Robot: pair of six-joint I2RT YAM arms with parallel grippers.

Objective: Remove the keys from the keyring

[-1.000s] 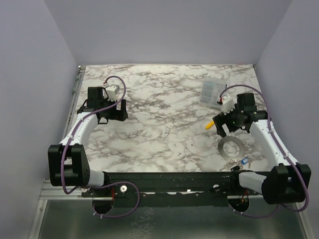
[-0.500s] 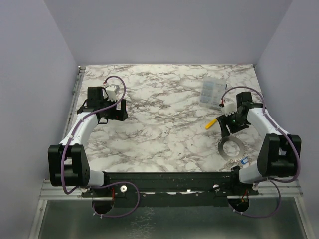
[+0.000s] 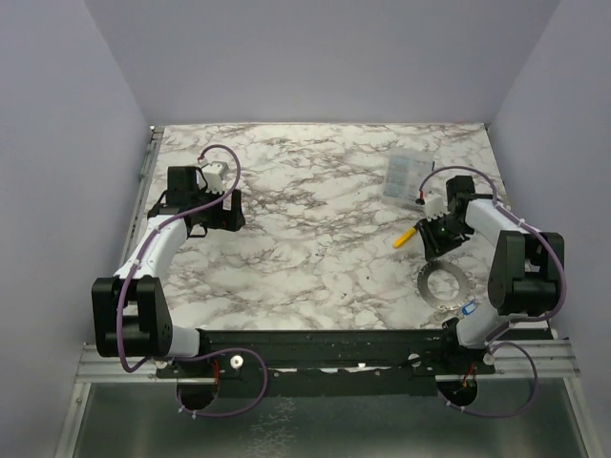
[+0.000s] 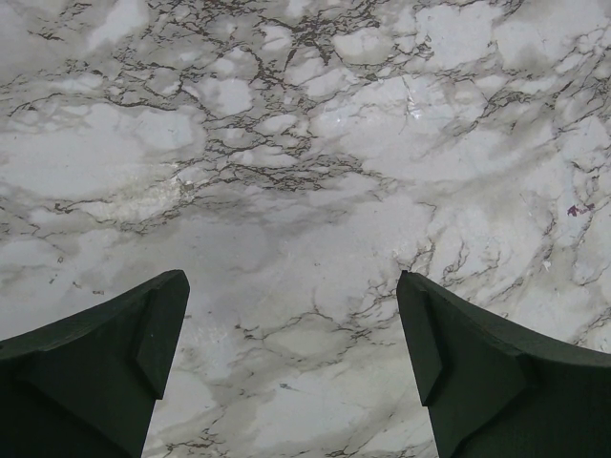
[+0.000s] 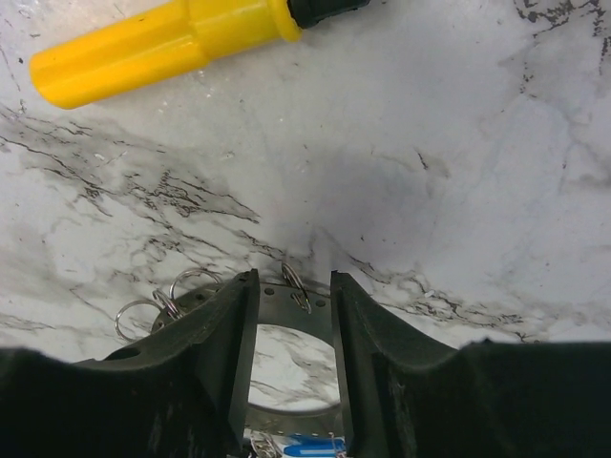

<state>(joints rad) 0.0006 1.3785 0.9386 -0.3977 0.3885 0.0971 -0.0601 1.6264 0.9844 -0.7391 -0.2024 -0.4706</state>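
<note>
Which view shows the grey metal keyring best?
Top external: nearly the whole large flat grey metal keyring shows. Right wrist shows only a slice between its tool's fingers; left wrist shows none.

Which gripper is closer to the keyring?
Right. The right gripper straddles the keyring at its far rim; the left gripper hangs far across the table.

From the right wrist, the keyring (image 5: pixel 286 310) is mostly covered by the right pincer (image 5: pixel 292 291) — only a strip of its band shows between the fingers, and whether they press on it can't be made out. A blue key (image 5: pixel 310 445) is cut by the bottom edge; the yellow tool (image 5: pixel 153 48) runs off the top. From above, the keys (image 3: pixel 466 309) are specks — too small to count
</note>
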